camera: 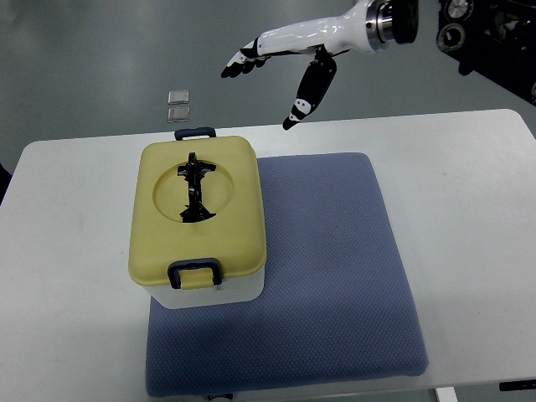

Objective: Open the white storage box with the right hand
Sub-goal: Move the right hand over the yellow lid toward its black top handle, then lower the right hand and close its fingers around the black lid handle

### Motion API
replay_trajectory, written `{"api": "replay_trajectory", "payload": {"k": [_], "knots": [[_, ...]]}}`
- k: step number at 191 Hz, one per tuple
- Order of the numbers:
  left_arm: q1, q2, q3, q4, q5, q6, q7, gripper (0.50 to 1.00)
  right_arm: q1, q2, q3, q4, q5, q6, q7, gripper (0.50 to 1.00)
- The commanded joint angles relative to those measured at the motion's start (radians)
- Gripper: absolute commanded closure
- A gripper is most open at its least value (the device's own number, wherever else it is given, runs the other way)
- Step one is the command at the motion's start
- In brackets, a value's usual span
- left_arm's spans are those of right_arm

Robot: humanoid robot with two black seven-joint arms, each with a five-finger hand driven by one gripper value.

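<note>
1. Yellow lid (pixel 198 209) sits closed on the white box (pixel 219 289), dark latch (pixel 195 273) at its near edge.
2. Box stands on the left part of a blue mat (pixel 335 276), on a white table (pixel 67 251).
3. Right hand (pixel 280 63) hovers beyond the table's far edge, fingers spread, holding nothing, well apart from the box.

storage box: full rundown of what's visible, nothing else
The storage box has a white body, showing only as a strip below a pale yellow lid with rounded corners; both look like plastic. The lid is on, closed. A round recess in its top holds a black folding handle lying flat. Dark blue latches sit at the near edge and far edge. It stands upright on the left part of a blue mat, overhanging the mat's left edge. Nothing else touches it; the right hand hovers beyond it.
</note>
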Motion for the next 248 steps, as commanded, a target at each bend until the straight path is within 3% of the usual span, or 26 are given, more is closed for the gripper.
{"api": "replay_trajectory", "payload": {"k": [1, 135, 248], "knots": [[0.0, 0.0, 0.0, 0.0, 0.0, 0.0, 0.0, 0.5, 0.003, 0.057, -0.008, 0.007, -0.031, 0.0, 0.001, 0.574], [-0.001, 0.0, 0.001, 0.0, -0.002, 0.0, 0.0, 0.5, -0.081, 0.183, -0.006, 0.006, -0.065, 0.0, 0.004, 0.574], [-0.001, 0.0, 0.001, 0.0, -0.002, 0.0, 0.0, 0.5, -0.125, 0.218, -0.006, 0.006, -0.078, -0.135, 0.004, 0.583]]}}
